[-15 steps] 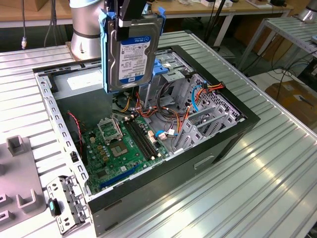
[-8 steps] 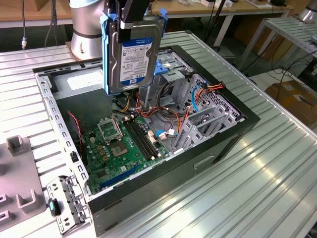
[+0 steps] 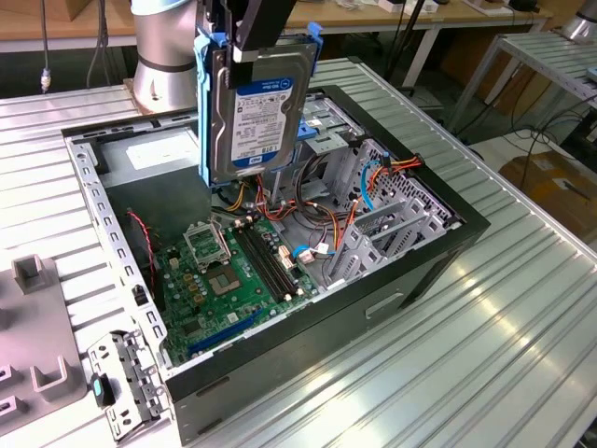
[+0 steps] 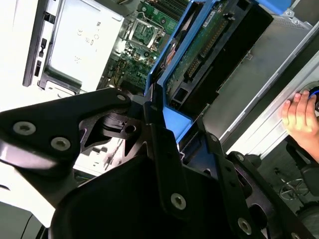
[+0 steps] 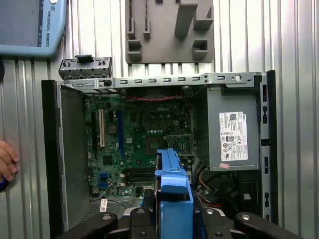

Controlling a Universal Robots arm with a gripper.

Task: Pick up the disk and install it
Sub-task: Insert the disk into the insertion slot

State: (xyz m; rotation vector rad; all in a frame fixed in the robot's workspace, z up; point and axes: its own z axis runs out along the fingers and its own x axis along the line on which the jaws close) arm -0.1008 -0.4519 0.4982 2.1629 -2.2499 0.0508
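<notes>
The disk (image 3: 254,107), a grey hard drive with a white and blue label in bright blue carrier rails, hangs upright on edge above the open computer case (image 3: 280,350). My gripper (image 3: 254,42) is shut on its upper end, the black fingers clamping the drive's two flat faces. In the second wrist view the disk (image 4: 209,45) runs away from the black fingers (image 4: 154,144), its circuit board side showing. In the first wrist view the blue carrier (image 5: 173,191) sits between the finger links, above the case's motherboard (image 5: 139,134).
Inside the case are the power supply (image 5: 232,134), bundled cables and a metal drive cage (image 3: 392,224). A loose metal bracket (image 3: 126,383) and a grey fixture plate (image 5: 169,30) lie beside it. A person's hand (image 5: 6,159) rests at the case's edge, near a teach pendant (image 5: 30,25).
</notes>
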